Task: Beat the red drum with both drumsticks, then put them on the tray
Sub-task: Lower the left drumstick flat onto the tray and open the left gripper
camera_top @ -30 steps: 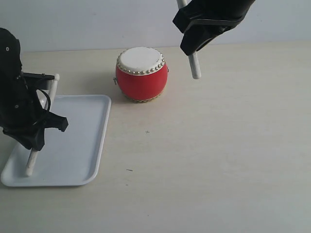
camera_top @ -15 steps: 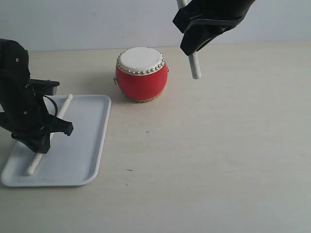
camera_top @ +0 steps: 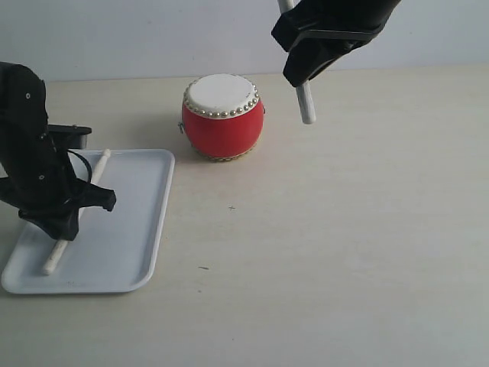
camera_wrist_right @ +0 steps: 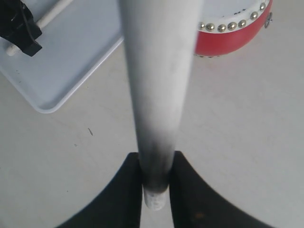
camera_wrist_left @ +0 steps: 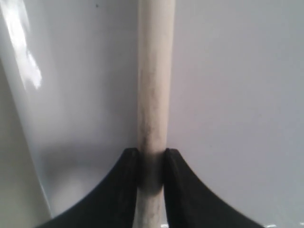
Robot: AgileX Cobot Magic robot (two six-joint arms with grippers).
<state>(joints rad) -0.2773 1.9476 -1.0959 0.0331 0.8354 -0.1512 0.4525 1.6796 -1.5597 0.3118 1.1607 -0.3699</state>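
Note:
The red drum (camera_top: pixel 222 117) with its white skin stands upright at the table's back middle; its studded top rim shows in the right wrist view (camera_wrist_right: pixel 232 35). On the left lies the white tray (camera_top: pixel 130 229). My left gripper (camera_top: pixel 65 222) is low over the tray, shut on one drumstick (camera_top: pixel 100 166) that lies slanted along the tray floor (camera_wrist_left: pixel 153 90). My right gripper (camera_top: pixel 302 73) hangs high, to the right of the drum, shut on the other drumstick (camera_top: pixel 306 107), which points steeply down (camera_wrist_right: pixel 159 85). The left gripper (camera_wrist_left: pixel 152 164) and right gripper (camera_wrist_right: pixel 156 178) each clamp a stick.
Pale wooden tabletop (camera_top: pixel 344 229) stretches to the right and front of the drum. The tray's corner (camera_wrist_right: pixel 47 102) and the left arm (camera_wrist_right: pixel 21 28) show in the right wrist view. A plain wall (camera_top: pixel 114 38) closes the back.
The left gripper has come down and turned, laying its drumstick from near upright to slanted on the tray; in the last half second it barely moved. The right arm has stayed still.

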